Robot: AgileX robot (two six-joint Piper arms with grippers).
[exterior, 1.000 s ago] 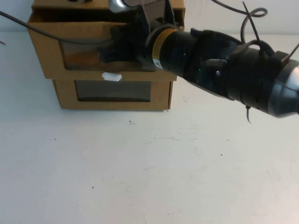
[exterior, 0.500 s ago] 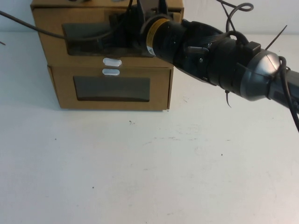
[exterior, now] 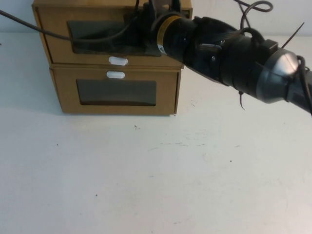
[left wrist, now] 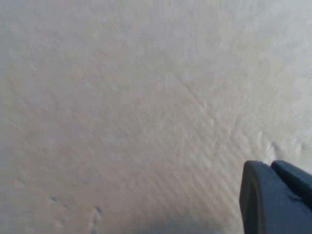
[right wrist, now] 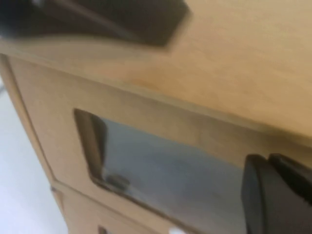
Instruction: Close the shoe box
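Two brown cardboard boxes stand stacked at the table's far left. The upper one is the shoe box, with a dark window and a white tab at its front's bottom edge. Its front sits about flush with the lower box. My right gripper is shut and rests against the shoe box's front, over the window's right part. The right wrist view shows the gripper next to the window. My left gripper is shut over bare table, outside the high view.
The lower cardboard box has its white tab above its window. A black cable runs across the upper box's front. The right arm spans the far right. The white table stretches in front.
The shoe box's drawer stuck out toward me a second ago. My right gripper has moved away from me with it, and its front has slid in level with the lower box.
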